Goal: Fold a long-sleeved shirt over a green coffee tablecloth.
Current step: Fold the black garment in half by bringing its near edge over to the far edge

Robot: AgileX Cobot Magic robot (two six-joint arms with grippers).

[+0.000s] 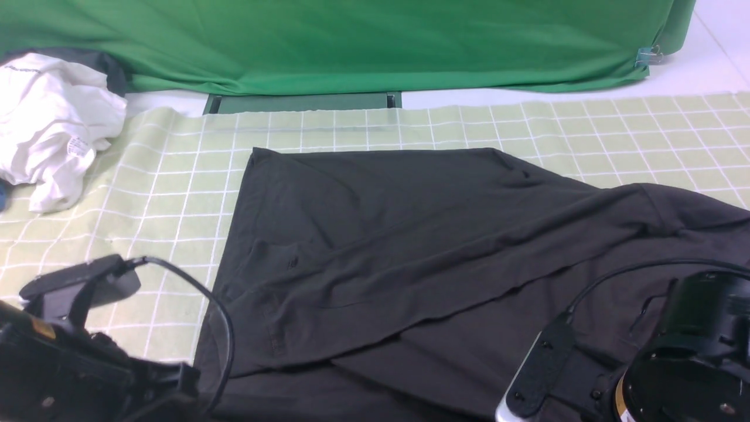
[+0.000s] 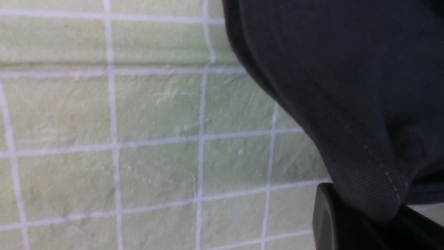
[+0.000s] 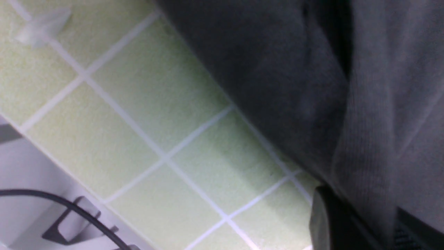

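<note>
Lying across the middle of the green coffee tablecloth, the long-sleeved shirt has its edge pinched by the left tool and, seemingly, the right tool, probably to lift it for folding.

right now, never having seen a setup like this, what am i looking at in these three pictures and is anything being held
This is a two-armed robot. The wide picture looks forward from between its arms. The other two come from a camera on each wrist. A dark long-sleeved shirt lies on a checked green tablecloth, with a crumpled white garment at the far left. The left tool is closed on the shirt's edge, and the right tool appears to pinch shirt fabric too.
</note>
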